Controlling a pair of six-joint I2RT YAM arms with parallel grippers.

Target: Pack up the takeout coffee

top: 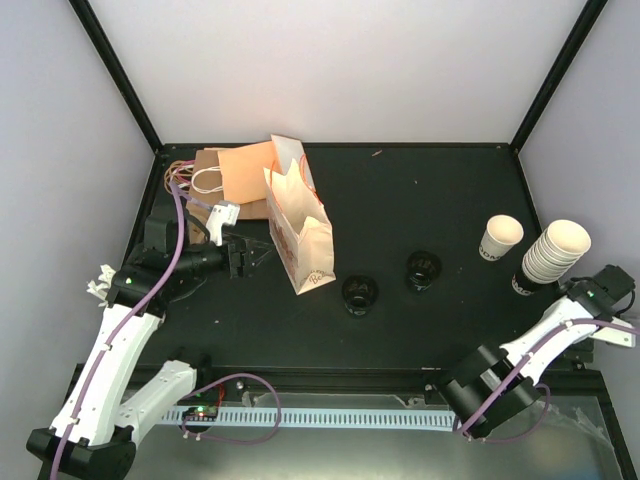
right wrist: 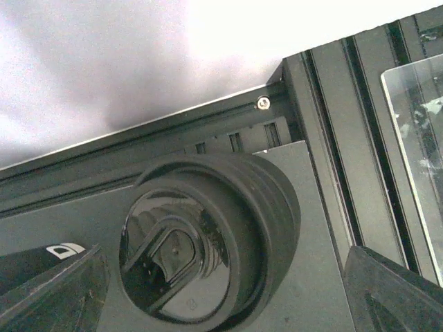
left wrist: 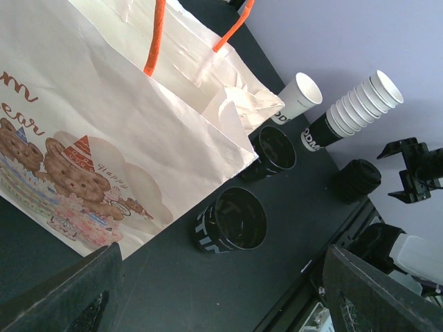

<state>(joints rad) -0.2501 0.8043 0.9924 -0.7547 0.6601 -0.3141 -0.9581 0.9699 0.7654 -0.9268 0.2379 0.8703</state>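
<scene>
Looking light and crushable, likely best pinched gently mid-wall, the cup (top: 500, 238) stands mouth-up, long axis vertical, on the right of the bench (top: 420, 190) near the stack (top: 552, 255), well apart from the bag (top: 300, 235). Left wrist: the left tool (left wrist: 221, 290) gapes empty beside the bag, cup far off. Right wrist: the right tool (right wrist: 221, 277) gapes empty, no cup seen.

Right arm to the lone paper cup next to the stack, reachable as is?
Probably yes, from above. The stack of cups stands between the right hand and the takeout coffee, so a straight sideways path looks blocked; nothing covers the cup's top.
</scene>
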